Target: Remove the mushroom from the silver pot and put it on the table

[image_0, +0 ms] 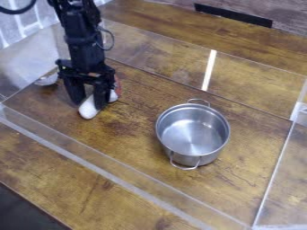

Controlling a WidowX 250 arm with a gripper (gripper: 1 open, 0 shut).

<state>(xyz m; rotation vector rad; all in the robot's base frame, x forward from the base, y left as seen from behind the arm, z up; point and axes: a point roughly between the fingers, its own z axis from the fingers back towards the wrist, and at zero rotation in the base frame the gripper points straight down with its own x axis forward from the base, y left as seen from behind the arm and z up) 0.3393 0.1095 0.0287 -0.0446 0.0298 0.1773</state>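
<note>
The mushroom (89, 109) shows its white stem low on the table (132, 171), with a bit of reddish cap beside the gripper's right finger. It seems to rest on the wood. My gripper (90, 95) points straight down over it, open, its black fingers (72, 91) standing apart on either side of the mushroom's upper part. The silver pot (193, 133) stands to the right, well apart from the gripper, upright and with nothing inside it.
Clear acrylic walls (144, 184) run along the table's front, left and right. A small grey object (46, 80) lies at the left behind the arm. A strip of light reflects off the back wall (210, 67).
</note>
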